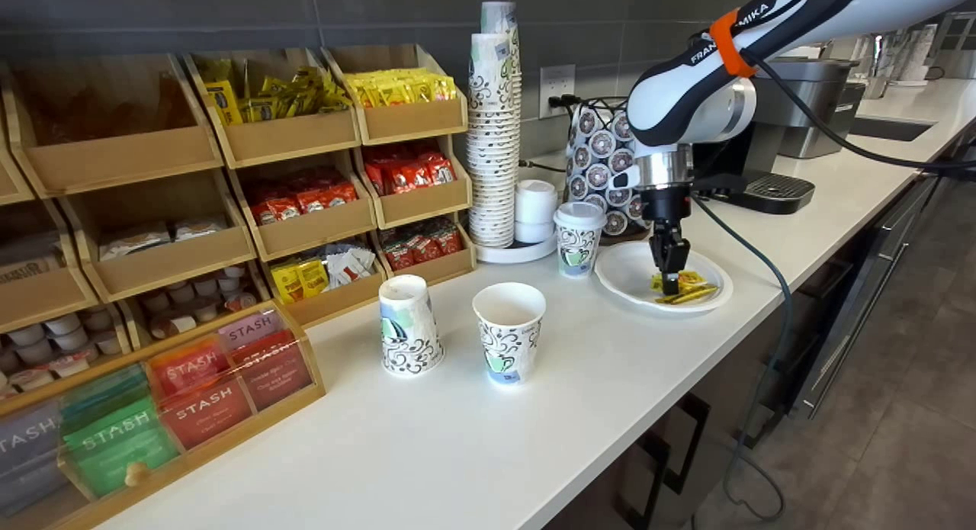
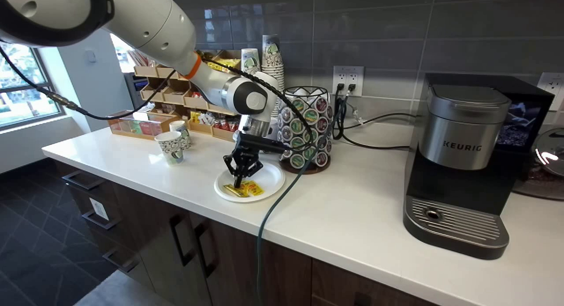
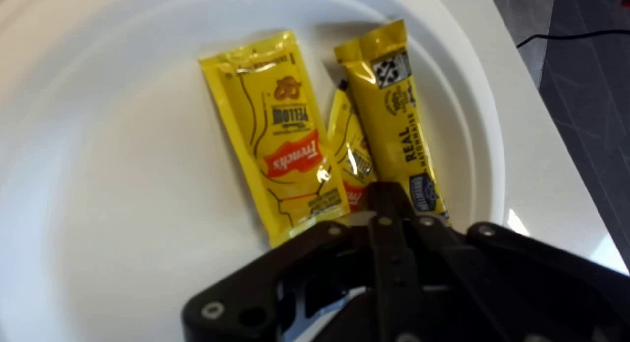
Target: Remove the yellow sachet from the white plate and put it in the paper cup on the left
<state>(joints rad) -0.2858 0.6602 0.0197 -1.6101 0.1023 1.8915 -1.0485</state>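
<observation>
Three yellow sachets lie on the white plate [image 1: 621, 274], which also shows in an exterior view [image 2: 275, 178] and in the wrist view [image 3: 147, 194]. In the wrist view, a flat mustard sachet [image 3: 275, 135] lies left, a mayonnaise stick [image 3: 393, 115] right, and another mustard sachet [image 3: 349, 140] is partly hidden between them. My gripper [image 3: 391, 189] is down at the sachets with its fingertips together, over the middle sachet and the stick's edge. I cannot tell whether anything is pinched. An open upright paper cup [image 1: 509, 343] stands apart, beside an upside-down cup [image 1: 412, 324].
A lidded cup [image 1: 577, 240] and a coffee pod rack [image 2: 306, 130] stand close to the plate. Behind are a tall cup stack [image 1: 492, 141] and wooden sachet bins [image 1: 297, 133]. A cable [image 2: 282, 200] hangs past the plate over the counter edge. A coffee maker [image 2: 462, 156] stands farther along.
</observation>
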